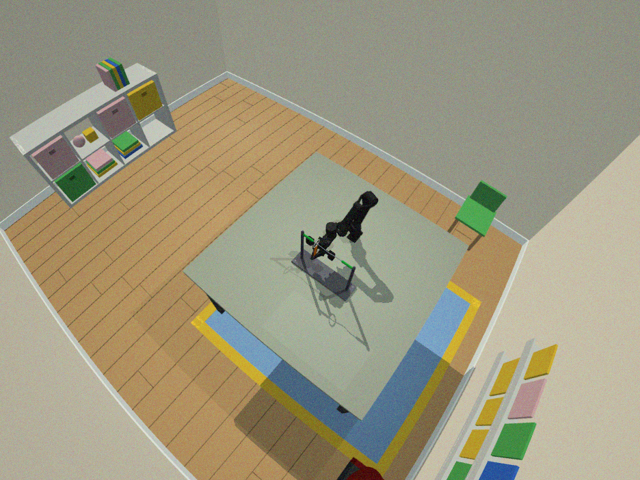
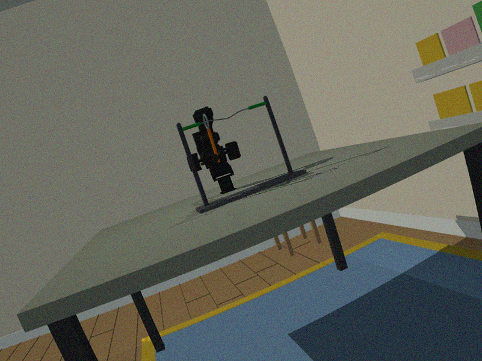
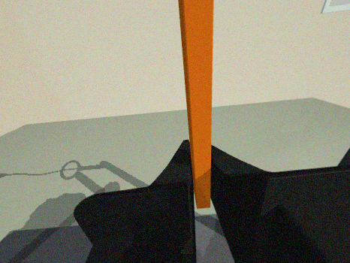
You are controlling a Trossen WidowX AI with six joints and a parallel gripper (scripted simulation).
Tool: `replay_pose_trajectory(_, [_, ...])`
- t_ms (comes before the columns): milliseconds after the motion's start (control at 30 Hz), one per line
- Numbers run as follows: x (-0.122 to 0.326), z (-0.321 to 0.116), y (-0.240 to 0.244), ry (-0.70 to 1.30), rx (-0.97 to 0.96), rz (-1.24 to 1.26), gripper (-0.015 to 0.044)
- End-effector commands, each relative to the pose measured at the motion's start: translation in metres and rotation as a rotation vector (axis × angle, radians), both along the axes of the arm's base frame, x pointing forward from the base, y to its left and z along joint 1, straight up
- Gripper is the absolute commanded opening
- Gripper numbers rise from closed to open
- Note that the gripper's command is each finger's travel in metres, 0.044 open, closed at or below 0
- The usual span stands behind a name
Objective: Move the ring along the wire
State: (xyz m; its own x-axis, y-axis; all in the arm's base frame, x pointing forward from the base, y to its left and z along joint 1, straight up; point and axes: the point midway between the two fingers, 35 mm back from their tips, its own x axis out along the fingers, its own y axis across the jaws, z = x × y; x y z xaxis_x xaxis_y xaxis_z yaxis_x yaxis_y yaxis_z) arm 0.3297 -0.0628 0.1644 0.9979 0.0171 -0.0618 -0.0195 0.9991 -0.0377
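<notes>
Orange handle [image 3: 197,94] upright, clamped low in hand [image 3: 203,180]

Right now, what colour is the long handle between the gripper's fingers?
Orange handle, clearest in the wrist view.

No readable text, no labels, no brand names, no numbers, no signs on any surface in the three views

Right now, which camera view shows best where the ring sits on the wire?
The exterior view: the ring stands around the wire just past the green part. The top view shows it tiny beside the arm. The wrist view shows only the handle in the tool.
</notes>
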Motion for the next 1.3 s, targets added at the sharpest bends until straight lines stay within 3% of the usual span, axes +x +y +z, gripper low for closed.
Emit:
replay_pose_trajectory(0, [0.0, 0.0, 0.001, 0.0, -0.016, -0.003, -0.015])
replay_pose_trajectory(1267, [-0.001, -0.004, 0.022, -0.003, -0.147, 0.021, -0.015])
